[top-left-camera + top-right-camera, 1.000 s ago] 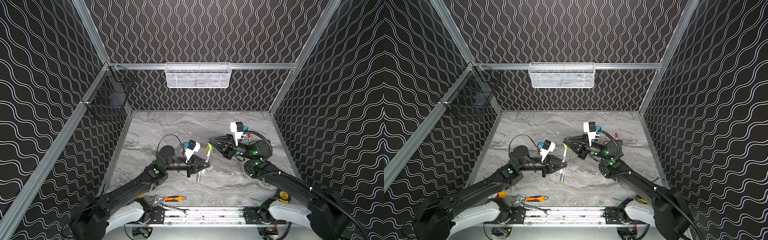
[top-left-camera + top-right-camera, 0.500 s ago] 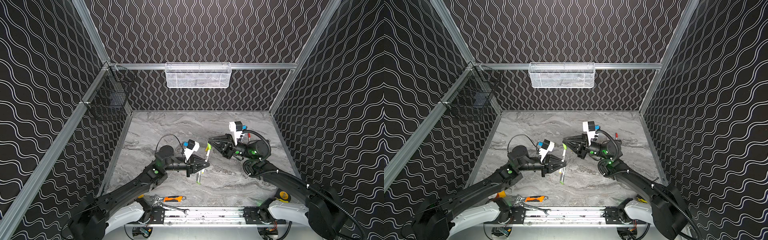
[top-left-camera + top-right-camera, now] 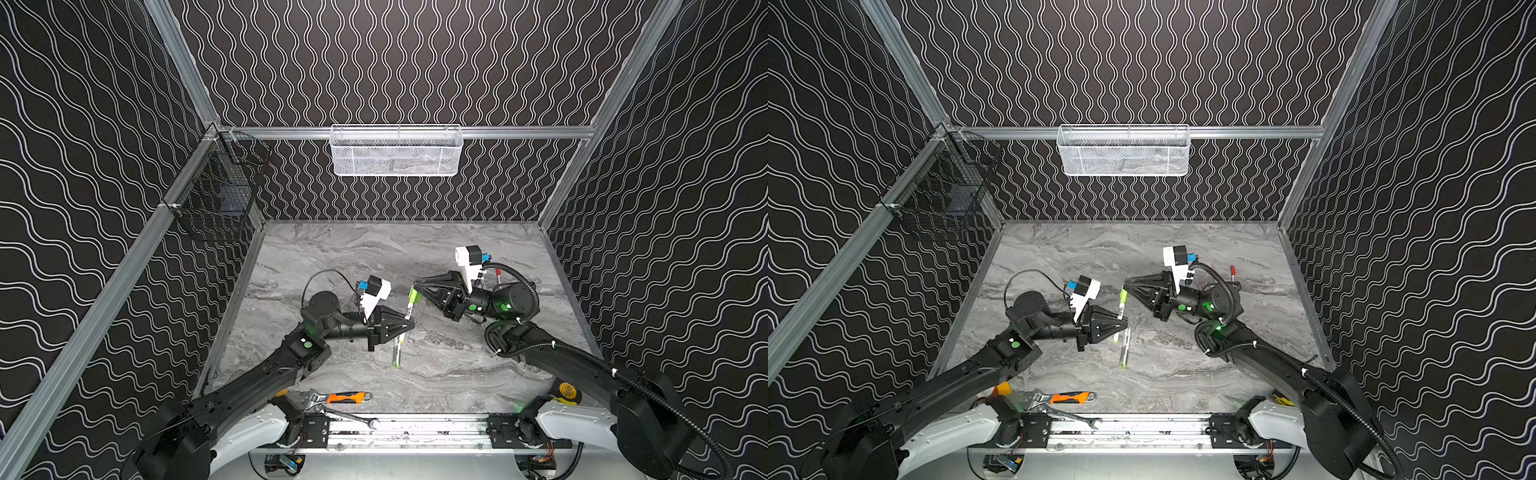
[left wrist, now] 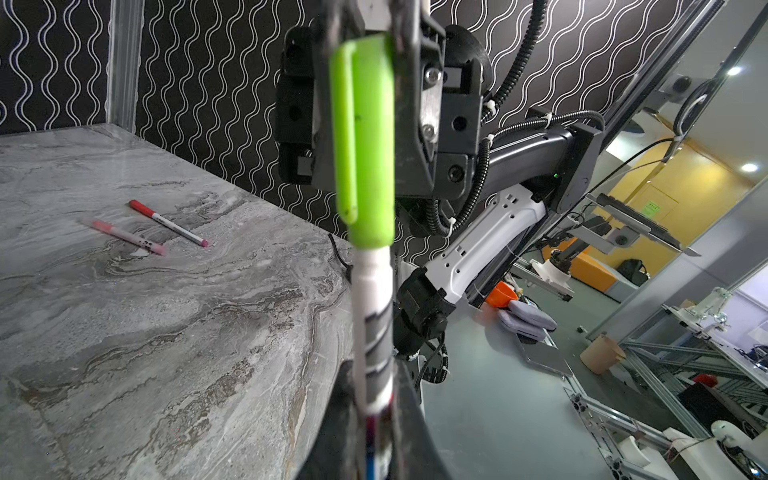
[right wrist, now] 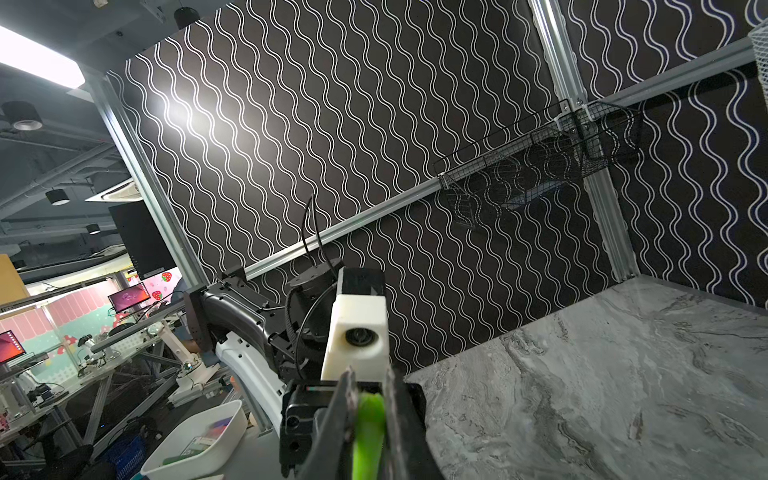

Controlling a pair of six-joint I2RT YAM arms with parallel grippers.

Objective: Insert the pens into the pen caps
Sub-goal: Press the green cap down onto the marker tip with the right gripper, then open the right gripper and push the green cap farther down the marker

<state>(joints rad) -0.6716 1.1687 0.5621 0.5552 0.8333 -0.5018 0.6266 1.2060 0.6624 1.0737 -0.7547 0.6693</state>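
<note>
Almost nothing shifts across the last second. Both arms keep nearly the same pose above the middle of the counter (image 3: 353, 257), with the right one creeping only a shade toward the left.

The left gripper (image 3: 409, 325) stays clamped on the white-barrelled pen (image 3: 1120, 316). The right gripper (image 3: 415, 286) stays clamped on the lime green cap (image 3: 412, 295), and the two hold pen and cap in line, raised off the counter. In the left wrist view the cap sits over the end of the barrel with no gap showing at its lip (whether it has clicked fully home cannot be told).

The stillness suggests the push is at or near its end. What seems left for this pair is for the left gripper to let go and for the capped pen to be laid down.

A second pen (image 3: 397, 353), green at its near end, lies on the counter just below the left gripper. Two red-ended pens (image 4: 168, 224) lie close together farther back by the right arm. One of them is blurred, so whether every cap there is seated is unclear. If they are all seated, this looks like the last pen to finish.
</note>
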